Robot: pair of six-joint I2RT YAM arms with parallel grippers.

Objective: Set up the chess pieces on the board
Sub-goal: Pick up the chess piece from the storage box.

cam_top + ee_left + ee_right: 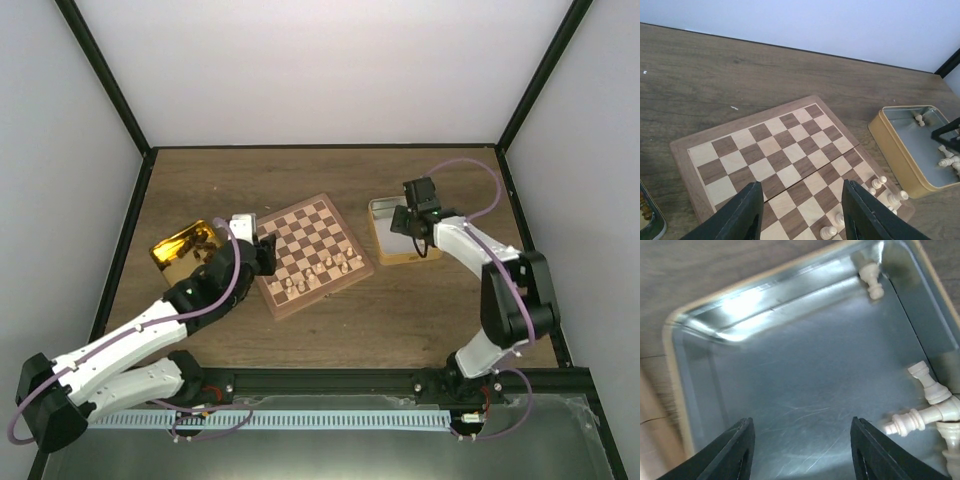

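Cream pieces (915, 420) lie tangled right of my spread, empty right pincer (801, 432); risk: pinching two, dropping one.

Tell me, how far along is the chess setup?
Done: a group of pale pieces stands along the board's near edge. In hand: nothing; the left hand is open above the board, the right hand open over the tin. Left: loose pieces lying in that tin; no dark ones stand on the board.

You get bright, even light and soft shadows; glare streaks the silver tin (740, 305) at upper left, while chess pieces (927, 383) at right edge blur.
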